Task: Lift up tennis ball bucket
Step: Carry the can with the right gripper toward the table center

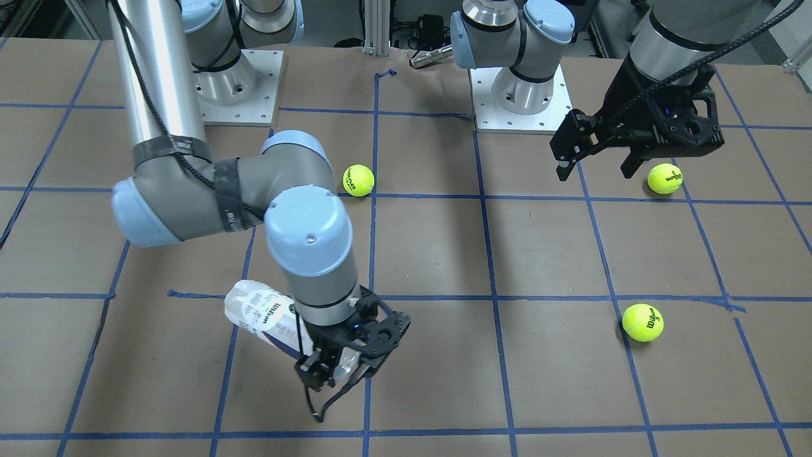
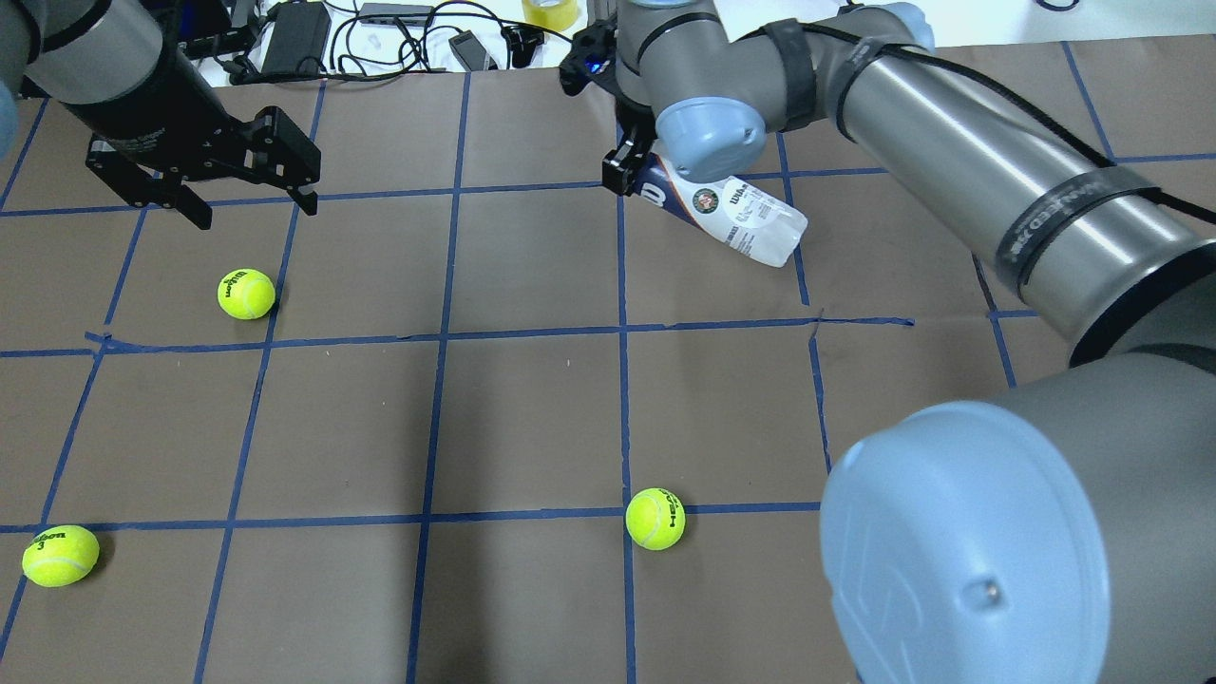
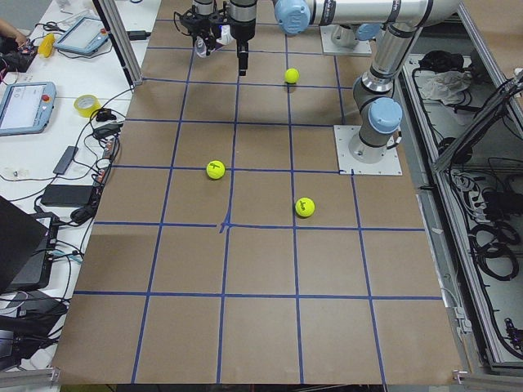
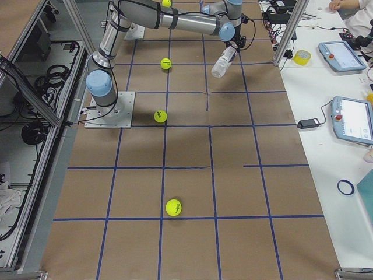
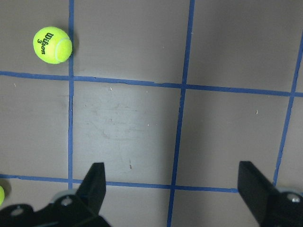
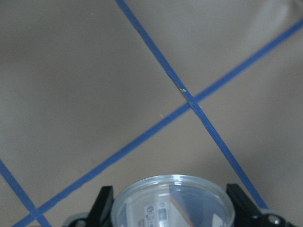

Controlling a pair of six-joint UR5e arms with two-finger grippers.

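The right gripper (image 1: pixel 336 374) is clamped across one end of the tennis ball bucket (image 2: pixel 746 223), its jaws closed on the navy-banded part. The right wrist view shows the can's clear round end seated between the two fingers. From that gripper the rest of the can sticks out sideways at a slant, and it seems to hang clear of the table (image 1: pixel 444 241) below the gripper, so I judge the grasp made and the lift under way. The left gripper (image 1: pixel 595 172) hovers well apart from the right gripper with its jaws spread wide and nothing between them. The nearest tennis ball (image 1: pixel 358 180) lies well apart from the right gripper too. The next move calls for a steady rise with a firm squeeze, since the long, slick can is held at one end only and could pivot or slip.
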